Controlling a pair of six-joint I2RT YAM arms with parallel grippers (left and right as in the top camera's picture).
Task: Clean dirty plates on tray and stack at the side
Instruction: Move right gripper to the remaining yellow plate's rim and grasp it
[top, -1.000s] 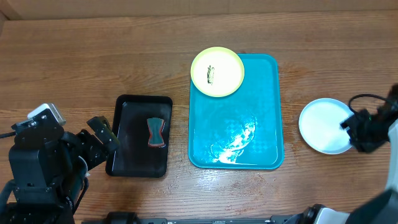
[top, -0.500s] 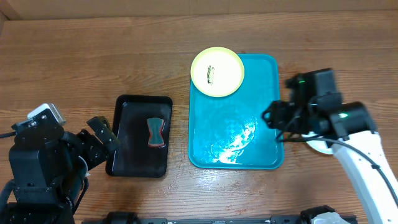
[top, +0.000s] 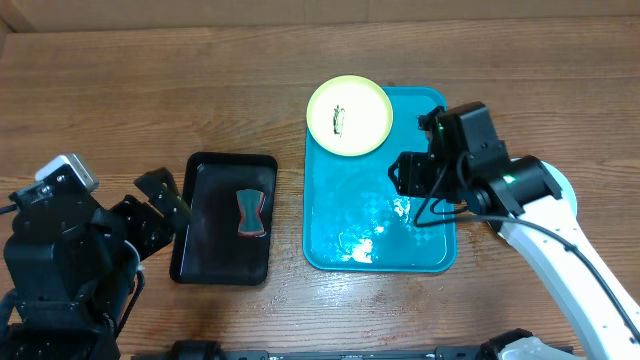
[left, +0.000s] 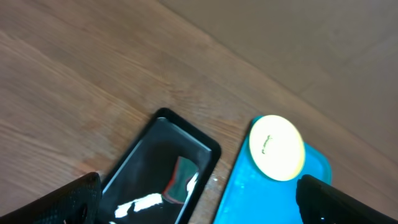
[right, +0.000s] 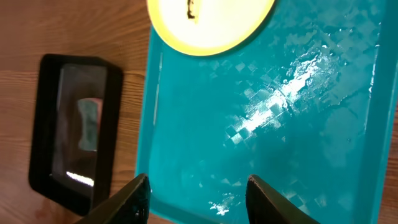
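Observation:
A pale yellow-green plate (top: 349, 116) with a dark scribble at its centre sits on the far left corner of the turquoise tray (top: 340, 240). My right gripper (top: 398, 176) is open and empty above the tray's middle, short of that plate. In the right wrist view the plate (right: 217, 22) lies ahead of the open fingers (right: 199, 199) over the wet tray (right: 298, 124). A white plate (top: 566, 192) lies on the table right of the tray, mostly hidden by my right arm. My left gripper (top: 165, 203) is open and empty left of the black tray.
A small black tray (top: 215, 250) holding a red-edged green sponge (top: 251, 214) stands left of the turquoise tray. The left wrist view shows the black tray (left: 143, 186), the sponge (left: 180, 182), and the plate (left: 277, 147) beyond the open fingers (left: 199, 211).
My right arm has swung left from beside the white plate to above the tray. My left arm has moved slightly up and forward.

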